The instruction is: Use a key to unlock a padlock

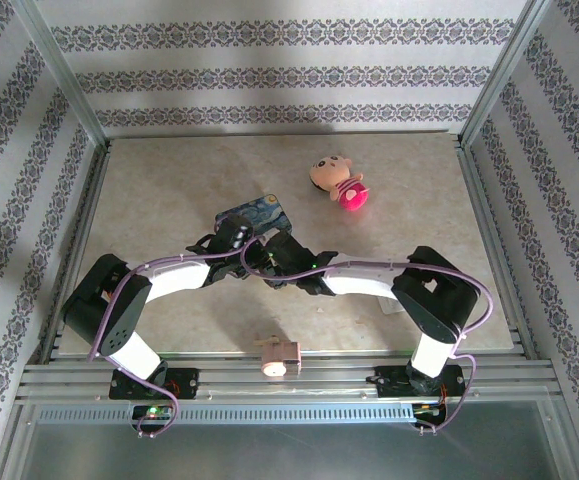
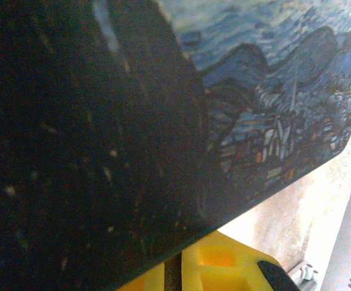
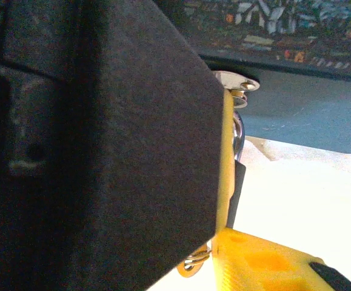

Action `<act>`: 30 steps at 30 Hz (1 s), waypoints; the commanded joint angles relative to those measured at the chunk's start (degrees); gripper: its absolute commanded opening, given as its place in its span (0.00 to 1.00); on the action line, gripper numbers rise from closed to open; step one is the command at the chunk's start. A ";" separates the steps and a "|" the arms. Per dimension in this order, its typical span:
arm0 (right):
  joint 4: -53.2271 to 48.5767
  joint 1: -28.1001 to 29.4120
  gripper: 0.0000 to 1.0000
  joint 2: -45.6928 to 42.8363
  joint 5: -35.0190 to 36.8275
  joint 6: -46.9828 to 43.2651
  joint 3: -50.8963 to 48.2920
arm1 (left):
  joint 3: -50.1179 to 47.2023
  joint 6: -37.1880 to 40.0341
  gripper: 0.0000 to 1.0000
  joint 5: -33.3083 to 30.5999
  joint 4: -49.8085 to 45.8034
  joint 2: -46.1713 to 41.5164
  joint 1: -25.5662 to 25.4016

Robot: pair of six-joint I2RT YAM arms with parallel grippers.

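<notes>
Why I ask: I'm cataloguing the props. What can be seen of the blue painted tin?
The tin is a flat rectangular box with rounded corners, its lid printed with a night-sky painting in blues above a dark village. Its side wall looks plain blue-grey. It is tilted, lid shut, above the beige table near the middle. The left hand and right hand crowd its near edge; contact cannot be told.

A robot-lab test cell is showing here: aluminium frame posts are holding wallpaper-patterned panels around a beige marbled table, and two robot arms are sitting bolted to slotted metal rails at its near edge.
</notes>
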 commanded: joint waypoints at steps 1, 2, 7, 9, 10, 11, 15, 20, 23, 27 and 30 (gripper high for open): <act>-1.08 0.42 0.36 1.84 3.05 -2.26 2.48 | 1.67 1.00 0.00 2.37 -2.70 0.08 0.11; -1.24 0.42 0.36 2.10 3.48 -2.78 2.79 | 1.67 1.09 0.00 2.50 -2.76 0.01 0.11; -3.36 0.48 0.39 3.33 5.78 -5.68 4.44 | 1.61 1.26 0.00 3.14 -2.85 -0.46 0.10; -4.14 0.51 0.44 3.84 6.72 -6.65 5.00 | 1.62 1.32 0.00 3.36 -2.89 -0.47 0.11; -4.39 0.59 0.44 4.11 7.12 -7.07 5.20 | 1.62 1.34 0.00 3.50 -2.87 -0.43 0.11; -4.70 0.60 0.44 4.43 7.45 -7.61 5.46 | 1.73 1.38 0.00 3.64 -2.83 -0.43 0.11; -5.49 0.60 0.38 5.44 8.46 -8.83 6.28 | 1.93 1.30 0.00 4.36 -2.49 -0.25 0.07; -5.24 0.51 0.27 5.82 8.40 -9.51 6.73 | 2.11 1.42 0.00 5.36 -2.37 -0.03 0.11; -5.24 -0.13 0.19 5.81 6.79 -9.34 6.98 | 1.91 1.56 0.00 5.63 -2.37 -0.21 0.12; -4.64 -2.48 0.11 5.30 0.13 -8.46 6.77 | 1.78 1.78 0.00 6.17 -2.67 -0.46 0.11; -2.81 -4.79 0.05 4.47 -6.55 -7.22 5.80 | 1.65 1.87 0.00 6.53 -2.64 -0.56 0.09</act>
